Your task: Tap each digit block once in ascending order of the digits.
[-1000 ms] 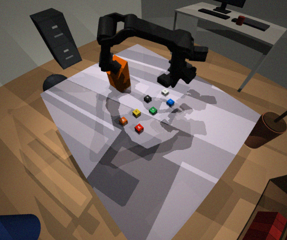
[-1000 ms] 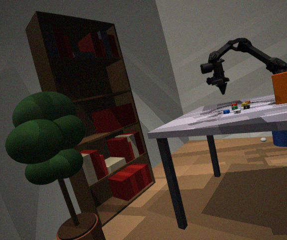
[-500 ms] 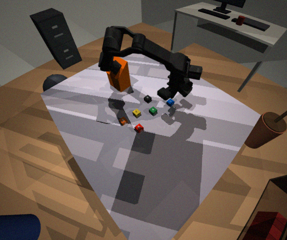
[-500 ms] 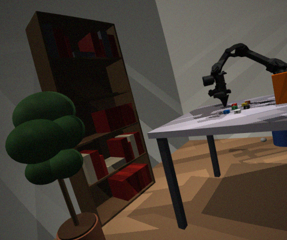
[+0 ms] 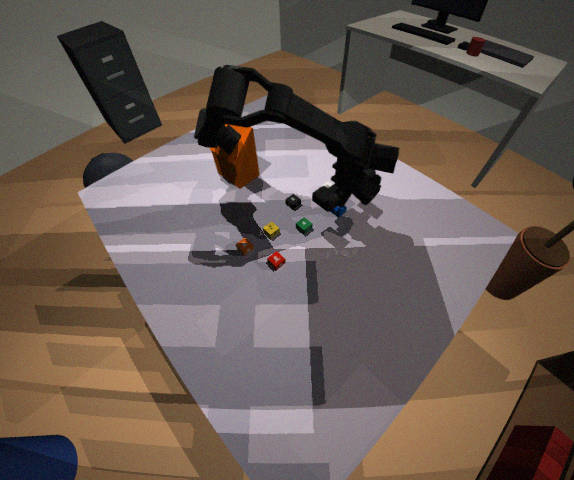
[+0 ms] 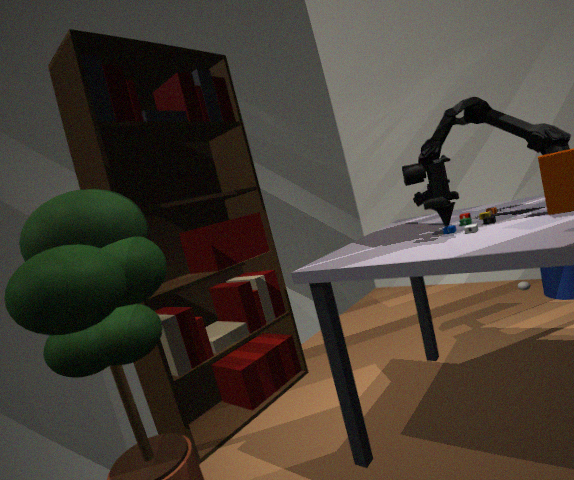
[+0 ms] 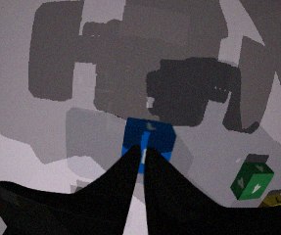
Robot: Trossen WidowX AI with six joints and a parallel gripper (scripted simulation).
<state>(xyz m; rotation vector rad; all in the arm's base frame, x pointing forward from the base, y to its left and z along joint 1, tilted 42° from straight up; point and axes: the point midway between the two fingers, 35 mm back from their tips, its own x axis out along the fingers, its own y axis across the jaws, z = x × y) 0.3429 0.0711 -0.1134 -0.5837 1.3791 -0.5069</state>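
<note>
My gripper (image 6: 447, 224) (image 7: 142, 152) is shut, its tips together at the top of the blue block (image 5: 339, 210) (image 6: 450, 229) (image 7: 150, 129), not around it. The arm partly hides the white block (image 5: 327, 184) (image 6: 471, 228). The black block (image 5: 293, 201) (image 6: 489, 220), green block (image 5: 304, 225) (image 6: 465, 222) (image 7: 256, 183), yellow block (image 5: 271, 229) (image 7: 274, 201), orange block (image 5: 245, 245) and red block (image 5: 276, 260) stand apart on the table. The digits are too small, dark or covered to read surely.
An orange box (image 5: 245, 162) (image 6: 566, 180) stands on the table (image 5: 277, 377) (image 6: 380, 270) by the arm's base. The green block is the blue block's nearest neighbour in the wrist view, at lower right. A shelf (image 6: 240, 124), plant pot (image 5: 527, 263) and desk (image 5: 509, 72) stand off the table.
</note>
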